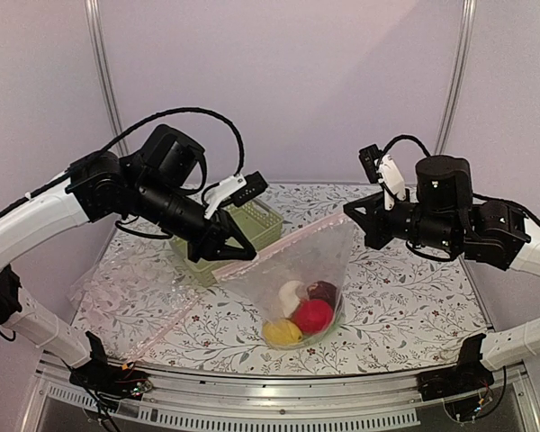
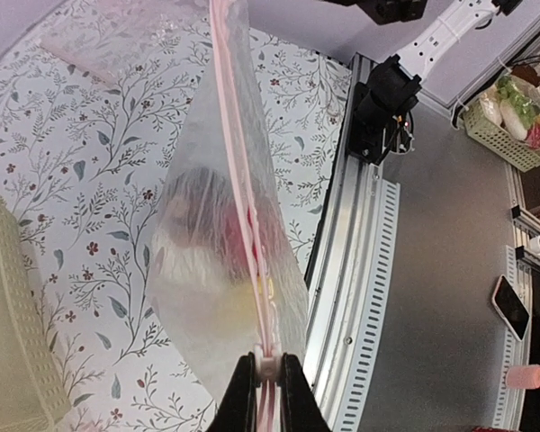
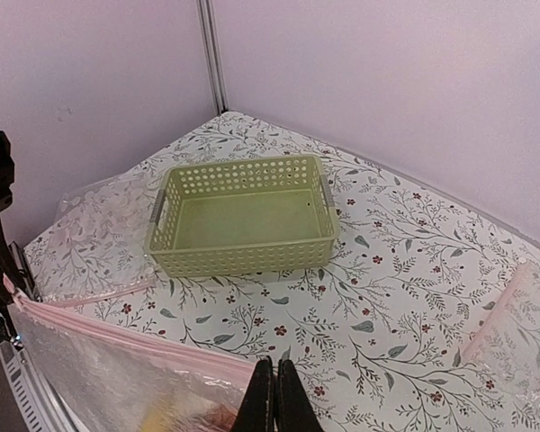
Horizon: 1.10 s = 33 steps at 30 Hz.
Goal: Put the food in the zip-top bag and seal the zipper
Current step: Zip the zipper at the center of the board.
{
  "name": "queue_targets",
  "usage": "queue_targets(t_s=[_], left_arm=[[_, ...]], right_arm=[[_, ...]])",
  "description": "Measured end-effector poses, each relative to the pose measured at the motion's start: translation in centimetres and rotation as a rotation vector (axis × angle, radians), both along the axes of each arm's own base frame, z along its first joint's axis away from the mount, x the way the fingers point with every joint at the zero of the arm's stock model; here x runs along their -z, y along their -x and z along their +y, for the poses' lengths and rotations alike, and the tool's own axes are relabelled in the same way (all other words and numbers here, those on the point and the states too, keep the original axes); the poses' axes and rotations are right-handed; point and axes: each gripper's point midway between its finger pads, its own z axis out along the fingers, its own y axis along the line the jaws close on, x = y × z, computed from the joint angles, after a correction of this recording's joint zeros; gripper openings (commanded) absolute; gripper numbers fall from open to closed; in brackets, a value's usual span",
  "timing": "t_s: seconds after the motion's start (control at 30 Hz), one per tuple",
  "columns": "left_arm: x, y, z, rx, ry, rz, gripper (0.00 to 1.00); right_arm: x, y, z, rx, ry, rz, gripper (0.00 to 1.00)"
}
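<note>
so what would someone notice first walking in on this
A large clear plastic zip-top bag is held upright over the floral table, stretched by its pale pink zipper strip between the left gripper and right gripper, both shut on it. In its bottom lie a red toy ball, a yellow toy, a white one and a dark maroon one. Behind it sits a light green plastic lattice basket.

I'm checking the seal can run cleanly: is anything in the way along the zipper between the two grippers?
Nothing visible. The zipper stretches bare from the slider in the left gripper to the right gripper; the food lies low in the zip-top bag, well under it.
</note>
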Motion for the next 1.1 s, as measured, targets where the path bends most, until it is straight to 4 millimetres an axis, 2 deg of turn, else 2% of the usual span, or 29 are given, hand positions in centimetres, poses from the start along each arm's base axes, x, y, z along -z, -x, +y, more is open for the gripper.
queue_targets(t_s=[0.43,1.03,1.1], left_arm=[[0.0,-0.3,1.8,-0.044,-0.025,-0.013,0.0],[0.7,-1.1,2.5,-0.08,-0.039,-0.021,0.0],[0.8,-1.2,2.6,-0.083,-0.044,-0.019,0.09]], right_arm=[[0.7,-3.8,-2.9,0.165,0.042,-0.004,0.0],[1.1,-4.3,-3.1,0.178,0.036,0.014,0.0],[1.1,-4.2,-2.8,0.151,0.029,0.024,0.0]])
